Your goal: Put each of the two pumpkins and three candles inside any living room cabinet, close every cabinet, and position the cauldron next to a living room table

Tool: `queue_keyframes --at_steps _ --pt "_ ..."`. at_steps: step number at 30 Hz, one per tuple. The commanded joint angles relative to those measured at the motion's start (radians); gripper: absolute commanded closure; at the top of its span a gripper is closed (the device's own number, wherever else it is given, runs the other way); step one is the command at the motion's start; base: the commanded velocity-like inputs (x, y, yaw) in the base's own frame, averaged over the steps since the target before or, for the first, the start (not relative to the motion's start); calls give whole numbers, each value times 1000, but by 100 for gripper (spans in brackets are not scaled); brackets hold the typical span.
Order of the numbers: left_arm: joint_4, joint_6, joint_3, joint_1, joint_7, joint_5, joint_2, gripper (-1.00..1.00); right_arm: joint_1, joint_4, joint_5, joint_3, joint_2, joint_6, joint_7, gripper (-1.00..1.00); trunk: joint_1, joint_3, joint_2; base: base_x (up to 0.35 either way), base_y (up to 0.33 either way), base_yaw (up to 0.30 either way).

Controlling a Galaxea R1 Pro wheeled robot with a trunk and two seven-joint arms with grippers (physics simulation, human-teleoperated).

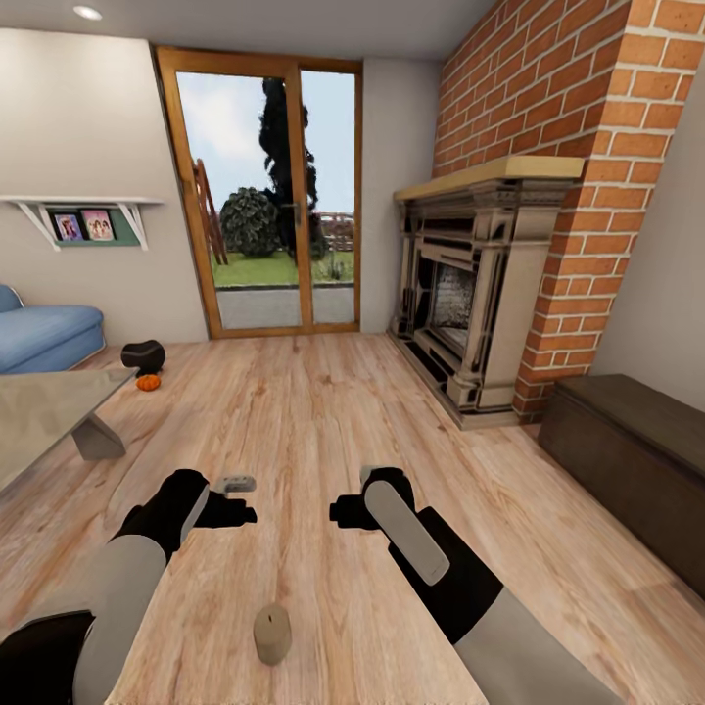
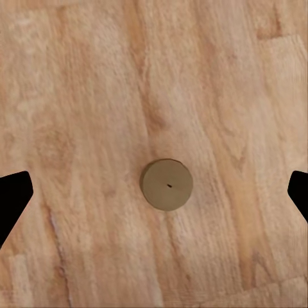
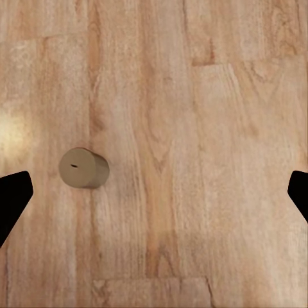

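Beige candle (image 2: 167,185) under the wide-open left gripper (image 2: 154,192) — right gripper (image 3: 154,192) open too; head view adds pumpkin (image 1: 148,382).

Left arm (image 1: 117,587): pale grey rounded forearm shell, glossy black wrist section with a light grey strip along its side, matte black gripper (image 1: 230,512) at the end. Right arm (image 1: 490,612): same grey shell and black wrist, long rounded light grey panel on top. Wrist views: black, blunt, angular fingertips (image 2: 11,197) either side of the jaw gap; right fingertips (image 3: 11,199) alike.
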Motion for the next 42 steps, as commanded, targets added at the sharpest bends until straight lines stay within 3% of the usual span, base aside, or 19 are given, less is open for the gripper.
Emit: queue_keyframes --at_steps 1,18,27,29,31,35,42 --pt "-1 -3 6 -1 -8 -11 -1 -100 -1 -1 -8 0 0 4 -10 -100 4 -4 -8 0 0 0" --pt "-1 -17 4 -1 -7 -12 -2 -100 -1 -2 -8 0 0 4 -11 -100 69 -58 -127 0 0 0" --pt "-1 -19 4 -1 -7 -13 -6 -100 -1 -3 -8 1 0 4 -12 -100 75 -92 -132 0 0 0" --pt "-1 -21 4 -1 -7 -13 -6 -100 0 -31 -8 2 0 4 -14 -100 76 -100 -133 0 0 0" --pt "-1 -21 4 -1 -7 -12 -6 -100 8 -151 -8 -1 -5 4 -16 -100 77 -107 -133 0 0 0" --pt "-1 -22 4 -1 -7 -12 -6 -100 69 -301 -8 -10 -47 4 -18 -100 78 -123 -134 0 0 0" --pt "-1 -22 4 -1 -7 -10 -6 -100 97 -352 -8 -14 -63 4 -20 -100 81 -150 -136 0 0 0"
